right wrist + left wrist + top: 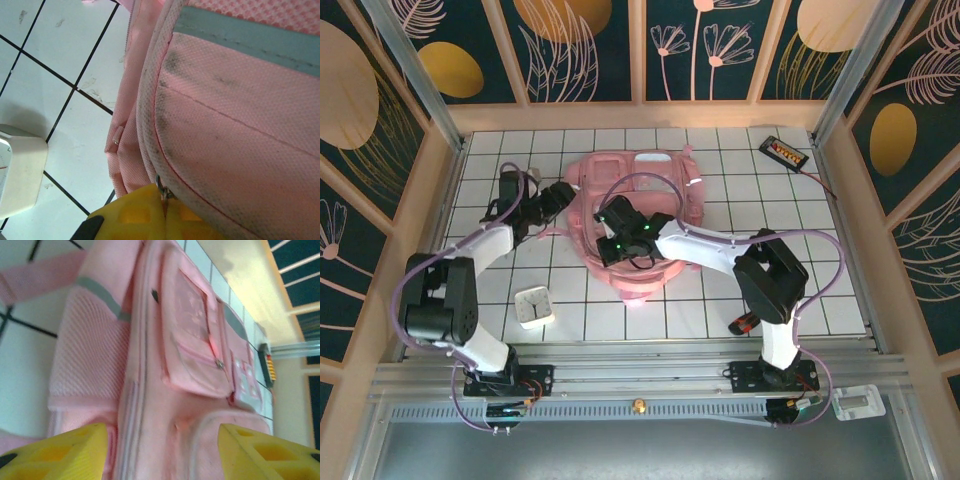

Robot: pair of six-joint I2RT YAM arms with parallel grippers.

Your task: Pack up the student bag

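The pink backpack (pixel 630 175) lies flat mid-desk (pixel 800 250), the right claw (pixel 164 200) pinched shut on a zip pull (pixel 161 186) at its edge, apparently to open it, while the left claw (pixel 162 435) stands wide at its side, holding nothing.

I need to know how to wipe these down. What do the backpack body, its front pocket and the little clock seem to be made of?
Student bag body: woven pink fabric, matte; weave and grime show. Front pocket: likely glossy plastic film; it catches highlights. Clock: probably hard white plastic, smooth rounded casing.
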